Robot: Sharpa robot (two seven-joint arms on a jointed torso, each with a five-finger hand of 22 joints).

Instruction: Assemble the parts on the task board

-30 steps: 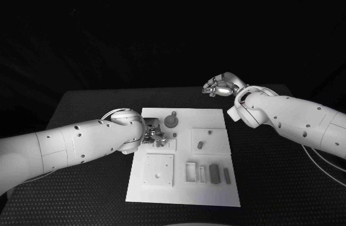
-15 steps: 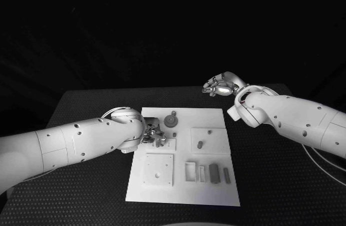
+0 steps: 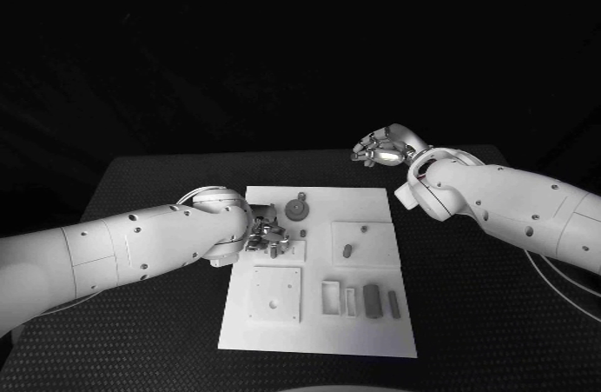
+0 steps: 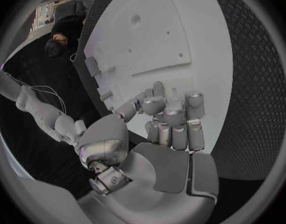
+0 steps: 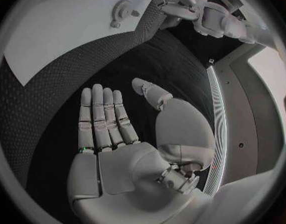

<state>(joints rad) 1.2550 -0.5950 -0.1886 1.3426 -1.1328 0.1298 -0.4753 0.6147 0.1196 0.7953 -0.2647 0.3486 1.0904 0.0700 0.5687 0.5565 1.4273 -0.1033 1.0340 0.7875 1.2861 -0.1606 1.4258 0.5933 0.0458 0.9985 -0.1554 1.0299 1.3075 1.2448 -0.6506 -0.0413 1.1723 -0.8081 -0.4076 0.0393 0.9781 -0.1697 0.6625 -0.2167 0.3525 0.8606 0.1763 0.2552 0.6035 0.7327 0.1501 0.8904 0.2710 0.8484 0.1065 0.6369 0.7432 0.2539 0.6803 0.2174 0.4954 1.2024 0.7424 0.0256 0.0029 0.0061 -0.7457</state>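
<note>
Your left hand (image 3: 266, 233) sits over the left edge of the task board (image 3: 376, 331), at its upper-left part, just beside the small raised plate there. The left wrist view shows the fingers (image 4: 174, 119) curled in tight over the white board face. You can't tell from these pictures whether a part is pinched inside them; the fingertips hide whatever is under them.

Moving right along the task board on the black surface (image 3: 476, 322):
- Round toothed part (image 3: 295, 209) stands near the top, just right of your left hand, with a small peg (image 3: 300, 195) above it.
- Square plate with holes (image 3: 274, 294) lies lower left, flat on the board.
- Open rectangular frame (image 3: 331, 296) is next to it, then a narrower open frame, a dark block (image 3: 372, 301) and a thin dark bar (image 3: 393, 303), side by side in a row.
- Raised square pad (image 3: 354, 242) is mid-right, with a dark slot-shaped part (image 3: 347, 252) standing in it and a small dot of a part (image 3: 365, 229) near its top edge.

Your right hand (image 3: 386, 149) hangs beyond the board's top-right corner, over the far edge of the surface, well apart from every part. The right wrist view shows it flat and wide, fingers (image 5: 102, 117) straight and together, thumb out to the side, holding nothing.
</note>
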